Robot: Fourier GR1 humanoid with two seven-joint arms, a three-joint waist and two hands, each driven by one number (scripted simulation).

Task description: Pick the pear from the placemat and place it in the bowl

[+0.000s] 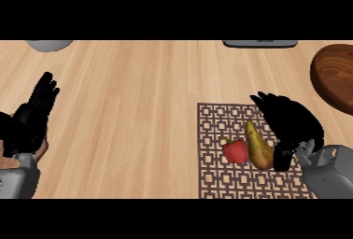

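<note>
A yellow-green pear (257,146) lies on the brown patterned placemat (221,182), right of a red bell pepper (235,150). My right hand (289,123) hovers over the mat's right side with straight fingers pointing up-left; its thumb reaches down beside the pear's right flank. Nothing is held. The dark wooden bowl (335,77) sits at the right edge, partly cut off by the view. My left hand (33,116) rests open at the left edge, fingers up.
A grey object (50,45) shows at the top left and a dark flat object (260,43) at the top middle. A brownish item (41,150) peeks out beneath my left hand. Bare wooden counter (131,112) spans the middle.
</note>
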